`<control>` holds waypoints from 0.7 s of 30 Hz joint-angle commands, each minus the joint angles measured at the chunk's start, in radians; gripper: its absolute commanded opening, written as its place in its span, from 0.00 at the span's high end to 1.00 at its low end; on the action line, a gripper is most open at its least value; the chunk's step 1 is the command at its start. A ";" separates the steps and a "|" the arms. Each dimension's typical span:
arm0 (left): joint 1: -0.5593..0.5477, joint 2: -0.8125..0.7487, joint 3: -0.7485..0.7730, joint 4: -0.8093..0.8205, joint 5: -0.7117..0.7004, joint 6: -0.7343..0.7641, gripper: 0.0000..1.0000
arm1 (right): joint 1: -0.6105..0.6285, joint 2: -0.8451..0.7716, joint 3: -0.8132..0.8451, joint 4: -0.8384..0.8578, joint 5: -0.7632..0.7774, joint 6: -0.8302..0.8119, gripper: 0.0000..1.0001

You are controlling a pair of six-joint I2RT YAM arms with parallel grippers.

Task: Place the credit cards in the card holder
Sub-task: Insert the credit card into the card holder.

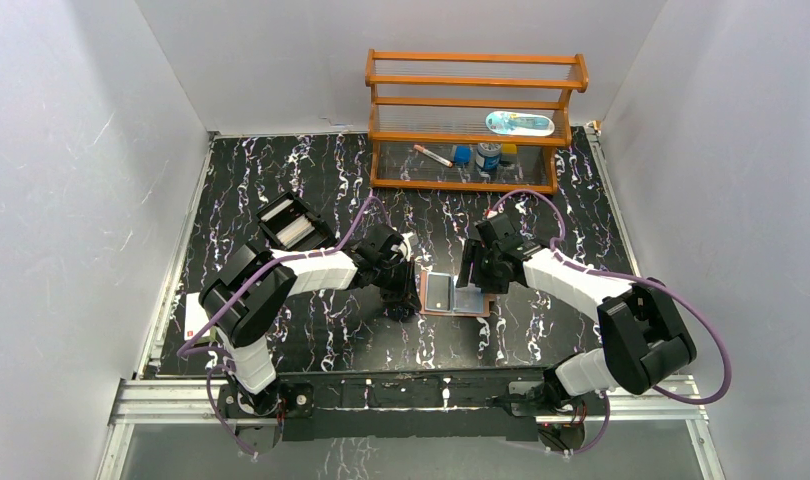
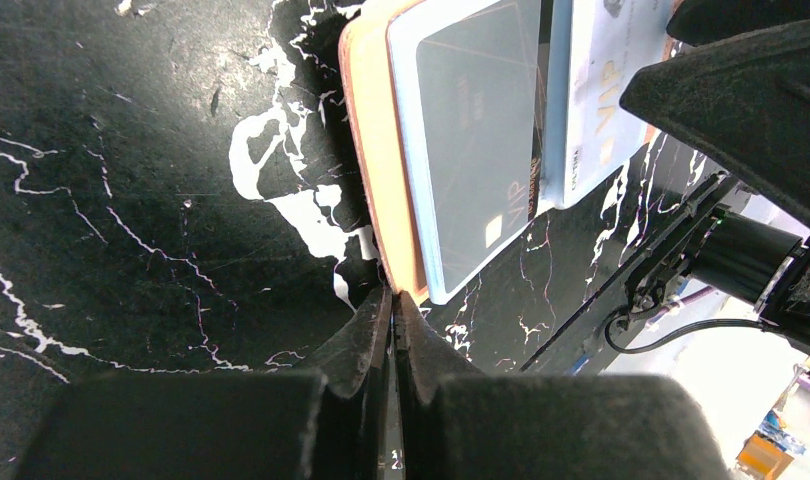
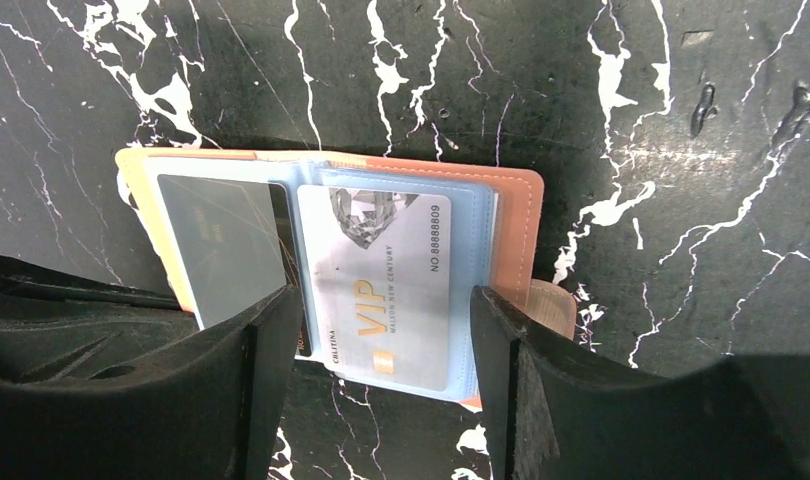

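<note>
The tan card holder [image 1: 425,293] lies open on the table's middle. In the right wrist view the holder [image 3: 511,215] holds a pale grey VIP credit card [image 3: 391,270] in a blue-edged sleeve and a dark grey card [image 3: 221,240] on its other half. My right gripper [image 3: 386,300] is open just above the holder, its fingers either side of the VIP card. My left gripper [image 2: 395,296] is shut, its tips pinching the tan edge of the holder [image 2: 376,150] beside the dark grey card [image 2: 476,150]. The VIP card [image 2: 611,90] shows further on.
A wooden rack [image 1: 476,120] with small items stands at the back. A black tray [image 1: 294,222] with white contents sits behind the left arm. A white card [image 1: 196,318] lies at the table's left edge.
</note>
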 commanded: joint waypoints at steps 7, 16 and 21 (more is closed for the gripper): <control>-0.008 -0.029 0.010 -0.055 -0.030 0.010 1.00 | -0.006 0.009 -0.009 0.030 -0.012 -0.014 0.29; -0.011 -0.031 0.005 -0.054 -0.033 0.008 1.00 | -0.006 0.002 -0.042 0.114 -0.111 0.005 0.31; -0.013 -0.031 0.002 -0.054 -0.035 0.007 1.00 | -0.012 -0.024 -0.065 0.169 -0.182 0.033 0.32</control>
